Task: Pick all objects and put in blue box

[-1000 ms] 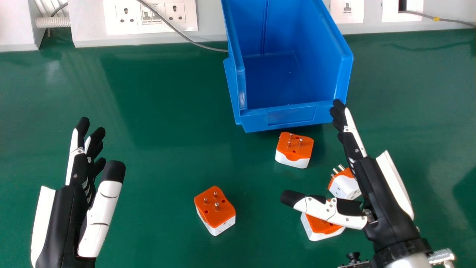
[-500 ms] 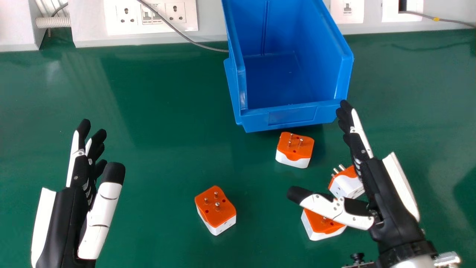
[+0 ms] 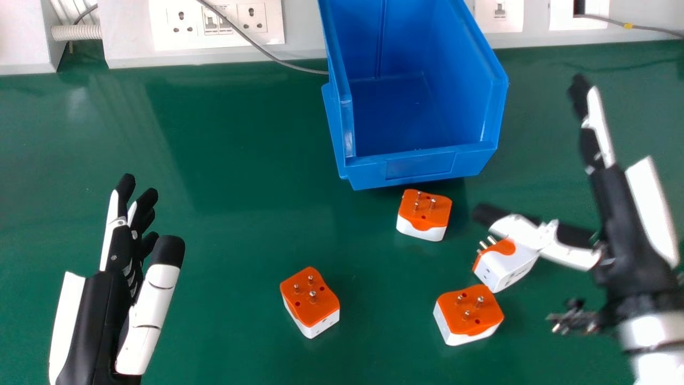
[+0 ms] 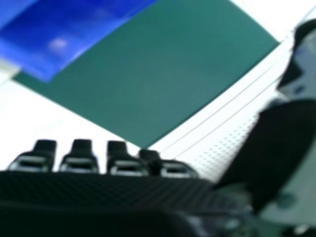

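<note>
Four orange-and-white plug adapters lie on the green counter (image 3: 240, 224), all outside the blue box (image 3: 420, 167). The first adapter (image 3: 424, 214) sits just in front of the box, pins up. The second adapter (image 3: 505, 267) lies on its side farther to the right, its pins pointing up and toward the left. Just in front of that one is the third adapter (image 3: 467, 315), pins up, and the fourth adapter (image 3: 310, 302) rests apart to the left, also pins up. The right hand (image 3: 630, 224) is out at the right, fingers straight and thumb spread wide, holding nothing; its thumb crosses the view of the second adapter's far edge, and appears to be above it, though the blur makes contact hard to judge. The left hand (image 3: 101, 305) is at the left, fingers nearly straight, thumb apart, grasping nothing. Behind the counter runs a white panel with sockets (image 3: 217, 21), and a grey cable (image 3: 256, 45) reaches down to beside the box.
</note>
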You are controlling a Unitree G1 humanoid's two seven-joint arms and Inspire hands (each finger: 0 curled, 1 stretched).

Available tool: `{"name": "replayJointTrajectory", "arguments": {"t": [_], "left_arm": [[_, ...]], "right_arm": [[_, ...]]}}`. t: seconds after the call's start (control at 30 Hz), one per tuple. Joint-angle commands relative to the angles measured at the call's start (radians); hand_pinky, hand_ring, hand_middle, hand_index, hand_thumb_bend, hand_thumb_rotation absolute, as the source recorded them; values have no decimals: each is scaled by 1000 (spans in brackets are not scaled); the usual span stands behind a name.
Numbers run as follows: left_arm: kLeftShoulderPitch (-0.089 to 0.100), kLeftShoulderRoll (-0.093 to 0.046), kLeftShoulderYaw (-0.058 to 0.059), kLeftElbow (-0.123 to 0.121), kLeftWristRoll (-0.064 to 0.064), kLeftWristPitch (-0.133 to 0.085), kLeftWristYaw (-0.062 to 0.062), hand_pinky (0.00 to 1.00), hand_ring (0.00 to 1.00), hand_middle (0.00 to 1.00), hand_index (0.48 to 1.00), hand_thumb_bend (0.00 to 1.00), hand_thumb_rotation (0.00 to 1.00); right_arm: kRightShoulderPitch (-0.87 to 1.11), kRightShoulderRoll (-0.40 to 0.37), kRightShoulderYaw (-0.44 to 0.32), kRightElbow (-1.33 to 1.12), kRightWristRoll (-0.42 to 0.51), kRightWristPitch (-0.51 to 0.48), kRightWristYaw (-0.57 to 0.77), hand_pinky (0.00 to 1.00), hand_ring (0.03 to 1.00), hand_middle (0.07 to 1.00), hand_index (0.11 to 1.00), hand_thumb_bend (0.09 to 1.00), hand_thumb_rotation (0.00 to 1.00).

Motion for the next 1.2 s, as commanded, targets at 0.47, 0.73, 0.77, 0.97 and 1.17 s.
{"name": "replayJointTrajectory", "arguments": {"t": [0.47,0.73,0.77,0.97,1.17], "left_arm": [[7,14,7,-33,0,-13,-1,944,972,969,1000,695,944],[3,18,8,-31,-11,-11,-3,940,970,968,1000,675,943],[2,19,9,-30,-13,-12,-4,939,970,968,1000,674,943],[2,19,10,-34,-17,-3,-5,937,969,967,1000,671,942],[5,18,12,-46,-22,9,-8,935,968,966,1000,676,940]], "right_arm": [[-9,-205,-18,-70,-37,140,179,903,1000,1000,1000,653,275],[-27,-267,-20,-3,-36,132,227,883,1000,1000,1000,661,268],[-33,-283,-23,18,-37,133,235,882,1000,1000,1000,661,267],[-78,-391,-27,148,-61,177,276,881,1000,1000,1000,659,254],[-109,-478,-13,195,-103,247,316,888,1000,1000,1000,661,253]]}}
